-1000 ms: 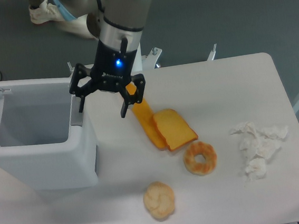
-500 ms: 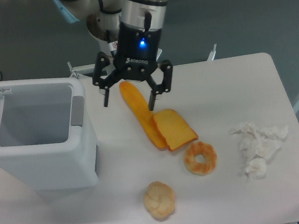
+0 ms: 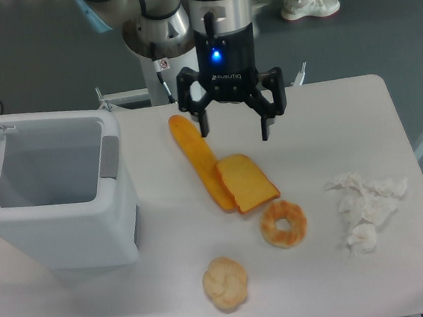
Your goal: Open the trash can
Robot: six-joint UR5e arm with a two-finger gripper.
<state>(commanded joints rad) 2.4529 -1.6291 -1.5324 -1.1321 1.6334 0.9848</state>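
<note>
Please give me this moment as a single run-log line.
bin: lid open, inside looks empty | gripper: open, holding nothing, above table by baguette

Black fingers (image 3: 265, 128) (blue light above)

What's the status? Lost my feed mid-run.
Claw open, empty, above the table. Trash can lid up, bin open. Baguette under claw; nothing blocking the can.

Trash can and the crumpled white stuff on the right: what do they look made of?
The trash can looks like moulded white plastic: smooth, slightly glossy walls, rounded corners, with a grey tab. The crumpled white stuff looks like tissue or paper towel: matte, soft creases; which one is unclear.
</note>
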